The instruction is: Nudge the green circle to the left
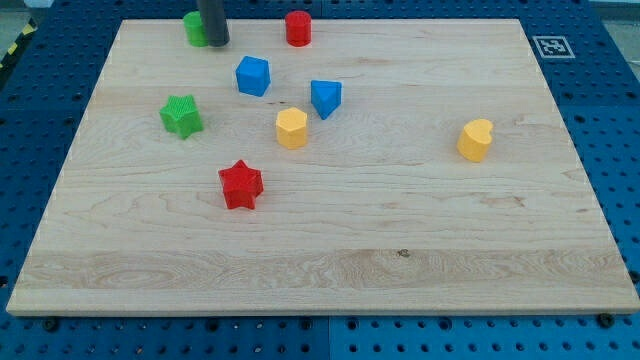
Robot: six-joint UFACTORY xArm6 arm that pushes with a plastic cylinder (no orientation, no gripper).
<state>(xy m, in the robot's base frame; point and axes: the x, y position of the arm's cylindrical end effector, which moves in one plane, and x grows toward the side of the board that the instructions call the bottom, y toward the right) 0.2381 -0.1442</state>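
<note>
The green circle (194,28) stands near the top edge of the wooden board (400,230), at the view's upper left. My tip (217,44) comes down from the top of the view and rests right against the circle's right side, partly covering it.
A red cylinder (298,28) stands to the right of my tip. A blue cube (253,76), a blue wedge-shaped block (325,98), a yellow hexagon (291,128), a green star (181,115) and a red star (240,184) lie below. A yellow heart-like block (476,140) sits at the right.
</note>
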